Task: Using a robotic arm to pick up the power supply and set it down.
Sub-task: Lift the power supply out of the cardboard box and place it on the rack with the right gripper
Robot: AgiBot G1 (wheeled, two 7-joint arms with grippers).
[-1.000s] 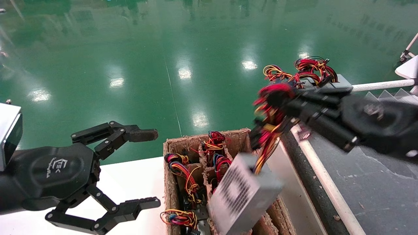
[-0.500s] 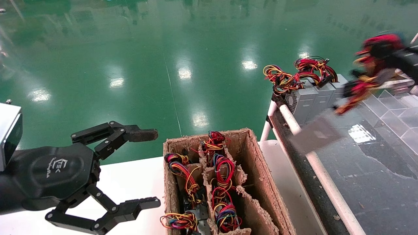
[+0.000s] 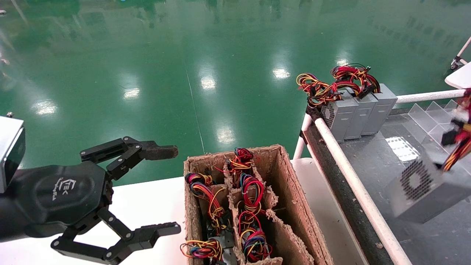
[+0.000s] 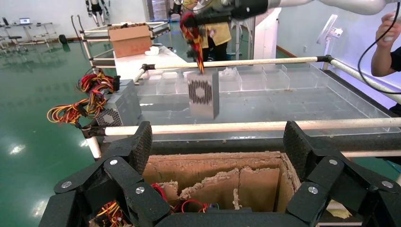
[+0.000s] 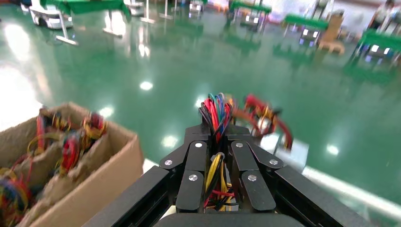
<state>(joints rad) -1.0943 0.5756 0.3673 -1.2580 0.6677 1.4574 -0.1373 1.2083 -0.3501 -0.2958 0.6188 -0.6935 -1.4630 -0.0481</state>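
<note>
The power supply (image 3: pixel 419 191), a grey box with a round fan grille, hangs tilted by its red, yellow and orange wires (image 3: pixel 458 140) over the dark surface right of the white rail. I cannot tell whether it touches that surface. In the left wrist view the power supply (image 4: pixel 203 94) dangles under my right gripper (image 4: pixel 201 16). The right wrist view shows my right gripper (image 5: pixel 215 124) shut on the wire bundle (image 5: pixel 215 111); the box itself is hidden there. My left gripper (image 3: pixel 167 189) stays open and holds nothing, left of the cardboard box (image 3: pixel 294 206).
The cardboard box has torn dividers and holds several more wired supplies (image 3: pixel 246 206). Three grey supplies (image 3: pixel 358 110) stand in a row at the far end of the dark surface. A white rail (image 3: pixel 349 173) borders it, with clear dividers (image 3: pixel 430 114) beyond. A person's arm (image 4: pixel 385 52) is nearby.
My right gripper has carried the power supply from above the cardboard box rightward over the white rail, then lower over the dark surface. The left arm has not moved.
</note>
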